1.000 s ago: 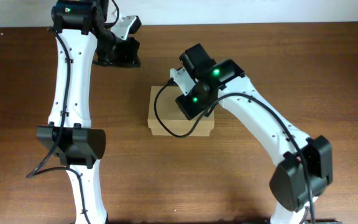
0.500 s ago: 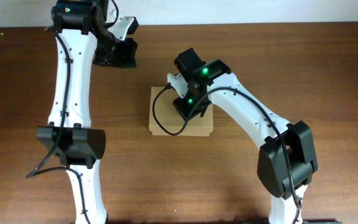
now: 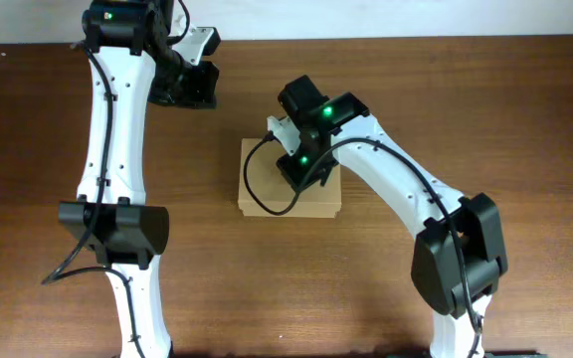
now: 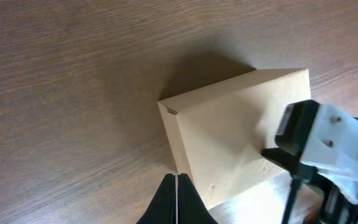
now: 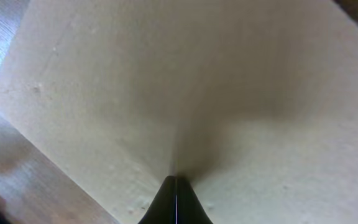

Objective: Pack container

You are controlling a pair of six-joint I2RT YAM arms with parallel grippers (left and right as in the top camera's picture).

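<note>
plain tan rectangular cardboard box (image 4: 229,137) on a dark brown wooden table (image 3: 296,298)
the box is an even, unprinted pale tan, darker on its shaded side wall and speckled with faint marks. the table shows fine streaky grain in warm brown, with paler glare patches. the left arm (image 3: 117,119) and right arm (image 3: 396,184) have glossy white links and black joint housings; small green lights (image 3: 346,115) glow on the right arm's black wrist. a thin black cable (image 3: 248,184) loops over the tan lid. the left gripper (image 4: 176,182) and right gripper (image 5: 175,182) are black.
</note>
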